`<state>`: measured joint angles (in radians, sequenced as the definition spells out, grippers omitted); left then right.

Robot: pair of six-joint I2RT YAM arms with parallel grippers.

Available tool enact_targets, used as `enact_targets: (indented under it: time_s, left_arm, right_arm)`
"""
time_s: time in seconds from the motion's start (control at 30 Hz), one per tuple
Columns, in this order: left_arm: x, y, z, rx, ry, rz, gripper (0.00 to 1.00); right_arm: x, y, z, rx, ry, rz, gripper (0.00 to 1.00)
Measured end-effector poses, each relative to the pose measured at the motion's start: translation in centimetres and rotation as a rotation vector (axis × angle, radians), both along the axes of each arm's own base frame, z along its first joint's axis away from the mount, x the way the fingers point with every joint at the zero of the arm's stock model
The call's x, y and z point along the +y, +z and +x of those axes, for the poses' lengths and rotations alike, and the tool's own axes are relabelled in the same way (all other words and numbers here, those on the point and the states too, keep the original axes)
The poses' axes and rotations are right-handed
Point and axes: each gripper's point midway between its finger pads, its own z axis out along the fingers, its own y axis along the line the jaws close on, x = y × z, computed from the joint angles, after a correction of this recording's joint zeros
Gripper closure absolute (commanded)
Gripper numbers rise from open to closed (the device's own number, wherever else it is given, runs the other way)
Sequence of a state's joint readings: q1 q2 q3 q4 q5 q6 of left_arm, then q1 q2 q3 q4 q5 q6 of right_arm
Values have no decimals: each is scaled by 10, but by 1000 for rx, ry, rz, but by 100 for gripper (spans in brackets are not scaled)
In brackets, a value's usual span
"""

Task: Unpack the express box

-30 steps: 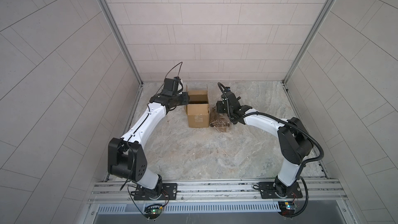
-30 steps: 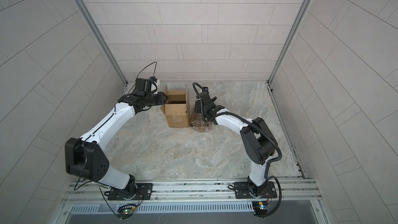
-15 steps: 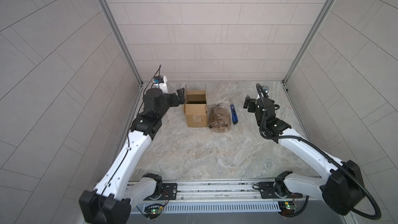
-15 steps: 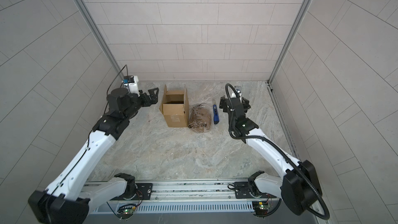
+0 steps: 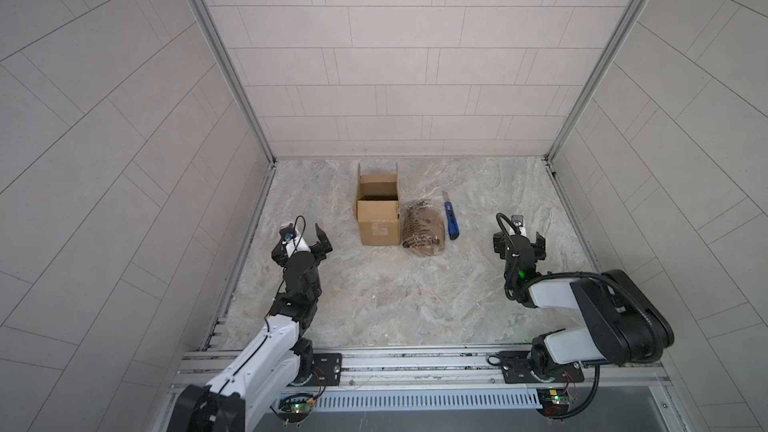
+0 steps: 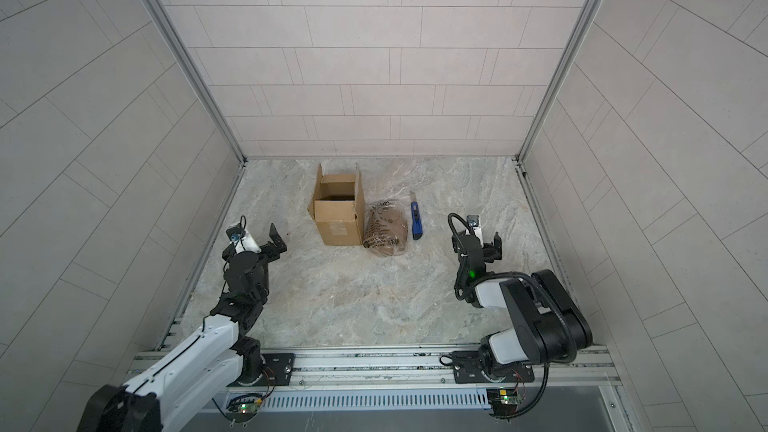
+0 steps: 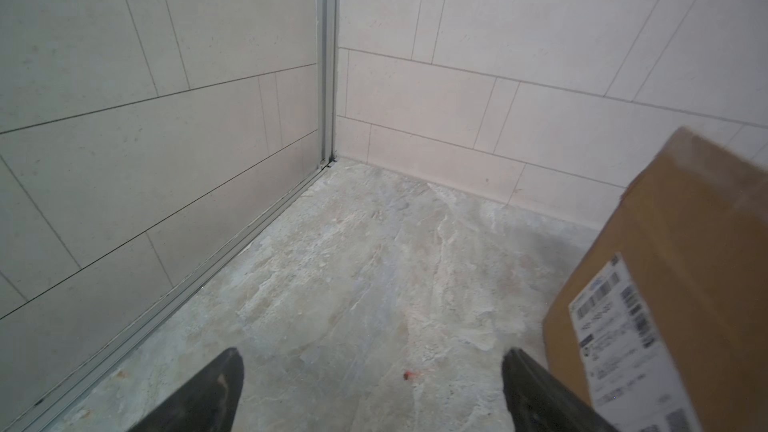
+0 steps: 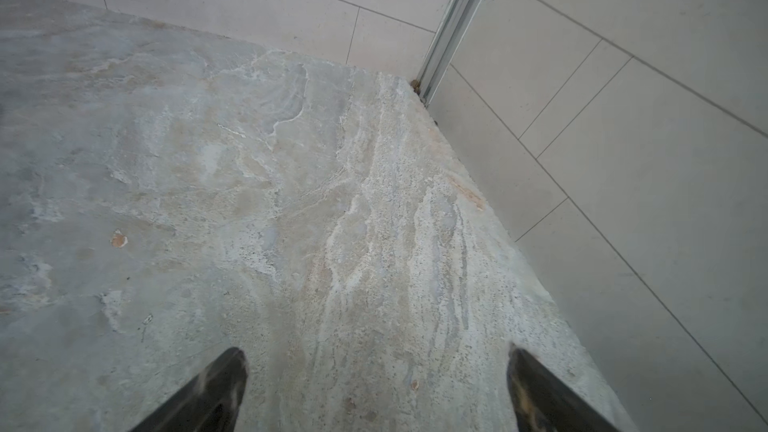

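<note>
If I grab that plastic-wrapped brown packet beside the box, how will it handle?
Probably floppy: the plastic-wrapped packet looks lumpy and rounded, so it may sag from a pinch. Its glossy, crinkled wrap could be slippery. Lying flat beside the express box, it seems unlikely to roll.

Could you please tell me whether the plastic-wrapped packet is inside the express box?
No, the packet lies on the table beside the open express box.

Nothing legible. The express box (image 7: 685, 209) has a white shipping label (image 7: 623, 347) on its side. Barcodes and print lines show in the left wrist view, too blurred to read. The packet (image 5: 424, 230) just beside the box has dark print, too small to read.
</note>
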<state>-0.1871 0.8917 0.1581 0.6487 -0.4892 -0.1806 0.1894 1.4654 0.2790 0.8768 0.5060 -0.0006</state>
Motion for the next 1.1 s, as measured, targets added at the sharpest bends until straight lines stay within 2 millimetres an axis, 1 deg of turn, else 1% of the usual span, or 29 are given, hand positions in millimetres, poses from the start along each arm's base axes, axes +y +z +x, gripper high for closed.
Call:
enact_targets:
  time_s: [0.1,0.17,0.27,0.37,0.43,0.6,0.7,0.77,0.8,0.87,1.1]
  left_arm:
    - [12,-18,9,42,38,34,0]
    - [17,-31,18,64,41,45,0]
    - [22,-47,27,81,27,35,0]
    - [17,-58,40,97,-20,33,0]
    - [12,-59,46,95,-52,34,0]
    - [0,-41,64,59,-103,49,0]
    - [-15,-30,82,66,-184,73,0]
    - [-25,-24,90,64,-238,89,0]
    - [-29,-24,91,66,-258,93,0]
    - [-35,-29,90,90,-291,101,0]
    - [-40,-41,89,137,-329,102,0]
  right_arm:
    - [4,-5,15,-27,37,23,0]
    - [9,-13,17,-3,72,30,0]
    - [13,-7,22,-19,97,41,0]
    - [14,0,30,-40,105,49,0]
    - [12,4,34,-52,99,57,0]
    - [7,7,38,-62,86,72,0]
    - [7,6,38,-55,87,73,1]
    - [7,5,38,-52,88,75,0]
    - [7,5,38,-51,88,75,0]
    - [7,5,38,-52,88,75,0]
    - [7,5,38,-51,89,76,0]
